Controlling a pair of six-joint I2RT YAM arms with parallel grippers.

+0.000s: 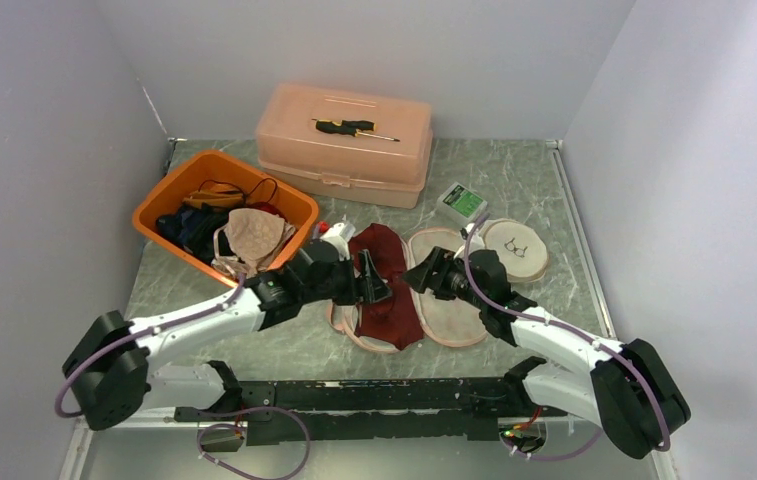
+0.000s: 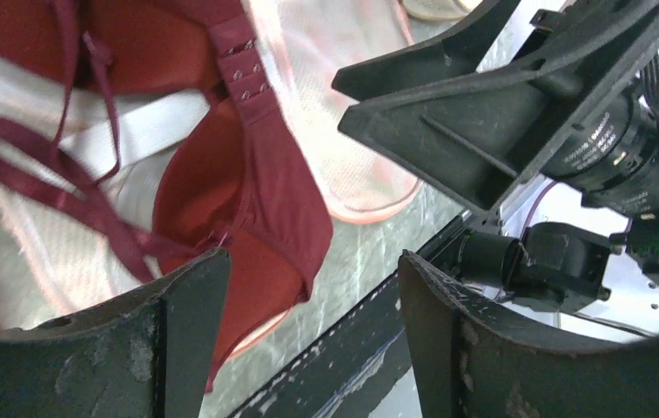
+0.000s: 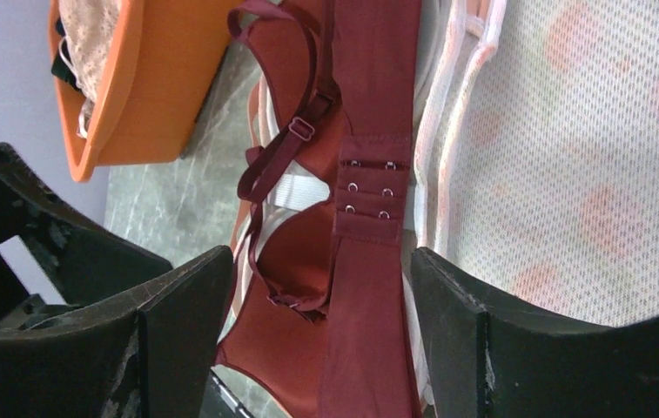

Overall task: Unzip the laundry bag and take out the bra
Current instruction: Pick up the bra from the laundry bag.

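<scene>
I'm hovering my left gripper (image 1: 372, 280) and right gripper (image 1: 424, 272), both spread wide and empty, over the bra (image 1: 386, 300) lying on the unzipped laundry bag (image 1: 449, 312). Its band is running lengthwise between my right jaws (left just beside).

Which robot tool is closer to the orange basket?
Left. The left tool hovers over the red bra, just right of the orange basket. The right tool sits farther right, on the bra's far side from the basket.

matt cloth bra (image 3: 369, 104), mesh fabric laundry bag (image 3: 587, 157), glossy plastic bin (image 3: 164, 83), scuffed matt blk fingers (image 3: 178, 348).
</scene>
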